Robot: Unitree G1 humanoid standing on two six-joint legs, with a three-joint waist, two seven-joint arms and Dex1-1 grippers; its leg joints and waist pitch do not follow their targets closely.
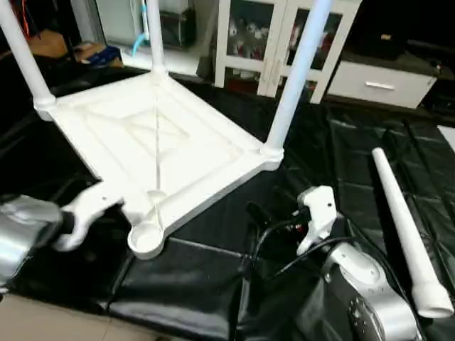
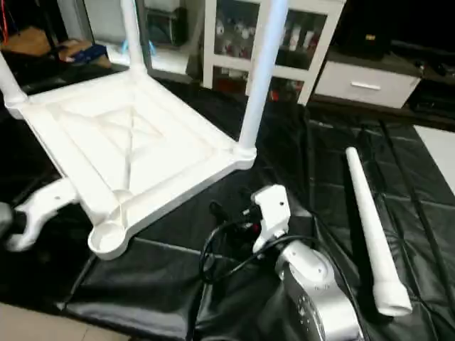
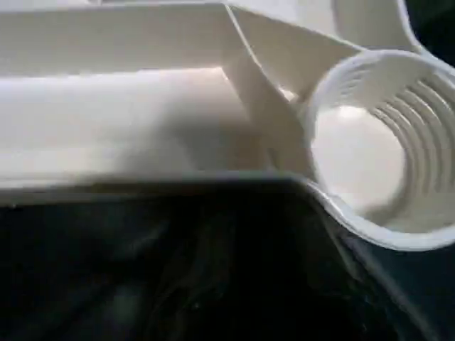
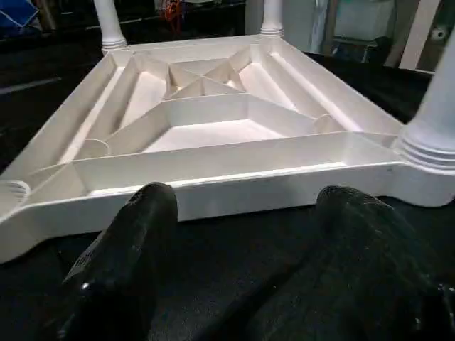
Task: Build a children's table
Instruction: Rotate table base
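Note:
The children's table top point(image 1: 156, 135) lies upside down on a black cover, its X-ribbed underside facing up. Three white legs stand upright in its corner sockets: far left point(image 1: 25, 60), back point(image 1: 155, 39) and right point(image 1: 295, 78). The near corner socket point(image 1: 146, 239) is empty, and it looms close in the left wrist view point(image 3: 370, 142). My left gripper point(image 1: 106, 202) is at the top's near left rim, right beside that socket. A loose leg point(image 1: 405, 227) lies on the cover to the right. My right gripper point(image 4: 249, 202) is open and holds nothing, a short way off the top's near right rim.
A white glass-door cabinet point(image 1: 284, 35) and a white drawer unit point(image 1: 380, 82) stand behind the work. The black cover point(image 1: 192, 284) ends at a beige floor strip point(image 1: 43, 320) at the near left. Black cables point(image 1: 284, 234) loop over my right forearm.

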